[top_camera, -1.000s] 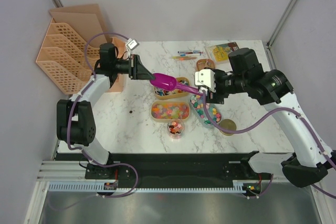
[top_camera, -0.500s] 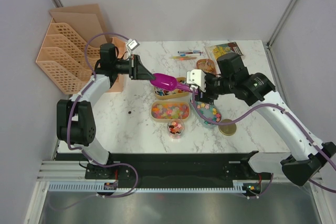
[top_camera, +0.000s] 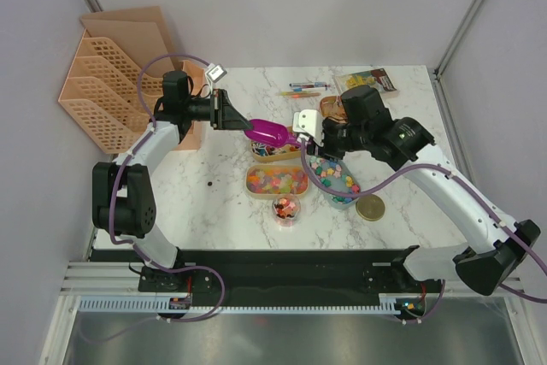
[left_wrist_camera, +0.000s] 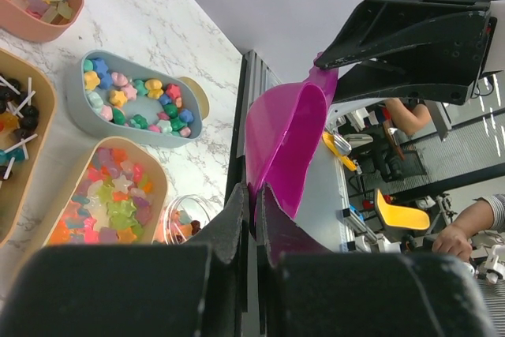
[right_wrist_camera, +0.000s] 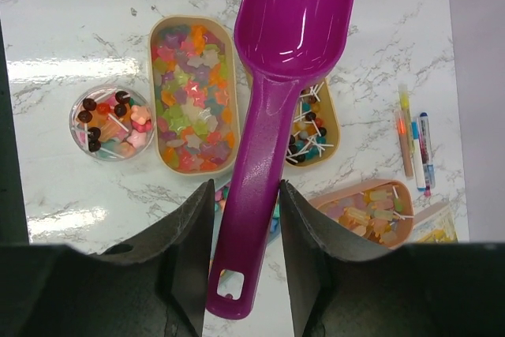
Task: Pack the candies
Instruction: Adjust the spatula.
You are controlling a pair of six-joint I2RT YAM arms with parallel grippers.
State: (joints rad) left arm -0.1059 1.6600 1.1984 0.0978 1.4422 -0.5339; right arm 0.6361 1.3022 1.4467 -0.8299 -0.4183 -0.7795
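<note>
My left gripper (top_camera: 242, 123) is shut on the bowl rim of a purple scoop (top_camera: 272, 132), holding it above the trays; the grip shows in the left wrist view (left_wrist_camera: 254, 191). My right gripper (right_wrist_camera: 245, 195) straddles the scoop's handle (right_wrist_camera: 260, 187), with a slim gap still showing at its left finger (right_wrist_camera: 189, 234). The candies lie below: star gummies in a tan tray (right_wrist_camera: 193, 92), pastel pieces in a blue-grey tray (left_wrist_camera: 134, 100), stick sweets in another tan tray (right_wrist_camera: 316, 128), and a mix in a small clear jar (right_wrist_camera: 118, 120).
A pink tray (right_wrist_camera: 367, 211) of pale sweets sits at the back right, with pens (top_camera: 303, 89) and a yellow packet (top_camera: 363, 83) behind it. A gold lid (top_camera: 370, 207) lies near the blue-grey tray. Orange file racks (top_camera: 102, 91) stand at the far left.
My right arm has swung left from above the blue-grey tray to the scoop's handle, and its jaws have narrowed around it. The left arm and scoop have stayed put.
</note>
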